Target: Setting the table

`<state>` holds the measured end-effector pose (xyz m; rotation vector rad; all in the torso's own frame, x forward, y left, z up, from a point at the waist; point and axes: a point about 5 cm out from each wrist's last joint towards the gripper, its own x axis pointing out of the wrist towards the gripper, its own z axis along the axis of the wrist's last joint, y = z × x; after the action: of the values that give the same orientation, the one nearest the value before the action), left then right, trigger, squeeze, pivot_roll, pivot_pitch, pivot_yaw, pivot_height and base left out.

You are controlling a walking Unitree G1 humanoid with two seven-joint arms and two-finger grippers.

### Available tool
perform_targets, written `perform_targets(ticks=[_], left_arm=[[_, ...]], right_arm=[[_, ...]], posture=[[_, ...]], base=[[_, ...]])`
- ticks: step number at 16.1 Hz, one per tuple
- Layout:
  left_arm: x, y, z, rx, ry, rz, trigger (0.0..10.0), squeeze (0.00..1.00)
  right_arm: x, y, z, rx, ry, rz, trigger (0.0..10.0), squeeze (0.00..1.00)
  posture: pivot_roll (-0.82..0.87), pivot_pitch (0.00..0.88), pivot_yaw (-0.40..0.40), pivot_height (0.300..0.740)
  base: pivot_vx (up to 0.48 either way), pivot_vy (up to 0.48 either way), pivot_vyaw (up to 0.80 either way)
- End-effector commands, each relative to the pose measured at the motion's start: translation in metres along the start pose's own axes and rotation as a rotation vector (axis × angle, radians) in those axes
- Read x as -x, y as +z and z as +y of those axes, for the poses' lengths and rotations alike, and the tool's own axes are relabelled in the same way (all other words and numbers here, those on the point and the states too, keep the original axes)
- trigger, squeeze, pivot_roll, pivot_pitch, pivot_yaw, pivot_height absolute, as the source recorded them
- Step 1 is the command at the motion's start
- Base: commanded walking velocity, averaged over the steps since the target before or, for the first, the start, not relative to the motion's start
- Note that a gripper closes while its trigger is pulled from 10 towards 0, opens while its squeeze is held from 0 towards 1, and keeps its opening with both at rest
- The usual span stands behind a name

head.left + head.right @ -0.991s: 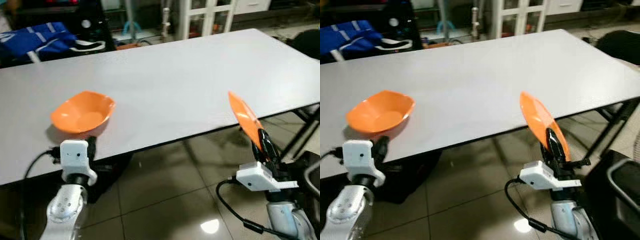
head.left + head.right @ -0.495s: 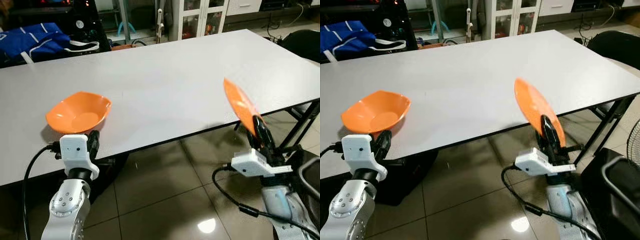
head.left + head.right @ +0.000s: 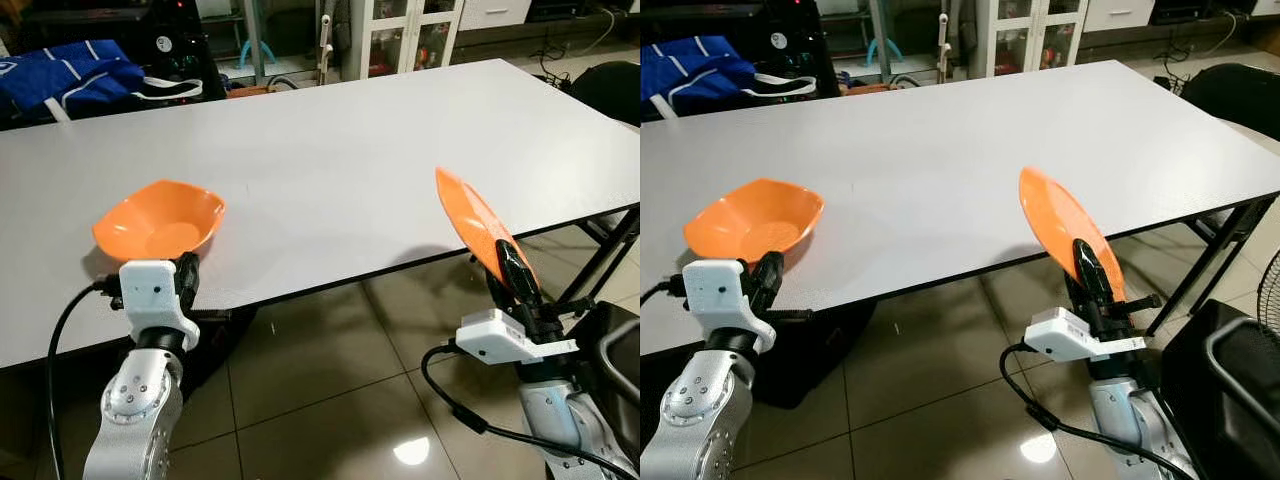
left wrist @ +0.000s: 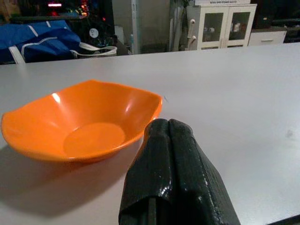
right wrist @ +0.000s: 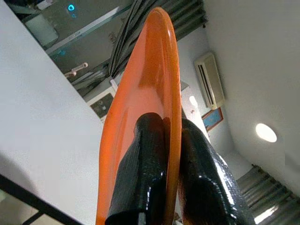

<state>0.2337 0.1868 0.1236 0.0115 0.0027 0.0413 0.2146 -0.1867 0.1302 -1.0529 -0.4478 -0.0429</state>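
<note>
Bowl: orange bowl [image 3: 160, 220] sits upright on the white bench [image 3: 350, 150], near its front edge toward the robot's left.
Left gripper [image 4: 171, 154]: fingers pressed together, empty, just beside the bowl at the front edge.
Right gripper [image 3: 512, 275]: fingers pinching the rim of an orange plate [image 3: 472, 222], held tilted on edge off the bench's front edge.

You have wide bare table [image 3: 380, 150] from 11 to 2 o'clock, orange bowl [image 3: 160, 220] blocking the near edge at 10, chair [image 3: 612, 88] off the far corner at 2
</note>
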Motion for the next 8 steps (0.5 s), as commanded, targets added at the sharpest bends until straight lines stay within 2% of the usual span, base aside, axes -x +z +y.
perform_targets(ticks=[1, 4, 8], left_arm=[[0.0000, 0.0036, 0.0004, -0.001, 0.010, -0.007, 10.0, 0.00], [-0.0001, 0.0060, -0.0017, 0.013, 0.010, -0.010, 10.0, 0.00], [-0.0022, 0.0085, -0.0050, 0.015, 0.009, -0.018, 10.0, 0.00]], right_arm=[[-0.0085, 0.0087, -0.0101, 0.013, -0.058, -0.066, 10.0, 0.00], [-0.0086, 0.0109, -0.0101, 0.015, -0.057, -0.084, 10.0, 0.00], [-0.0084, 0.0109, -0.0105, 0.022, -0.058, -0.103, 10.0, 0.00]], posture=[[-0.15, 0.000, 0.047, 0.740], [-0.14, 0.000, 0.044, 0.740], [-0.14, 0.000, 0.040, 0.740]], base=[[0.000, 0.000, 0.00], [0.000, 0.000, 0.00], [0.327, 0.328, 0.00]])
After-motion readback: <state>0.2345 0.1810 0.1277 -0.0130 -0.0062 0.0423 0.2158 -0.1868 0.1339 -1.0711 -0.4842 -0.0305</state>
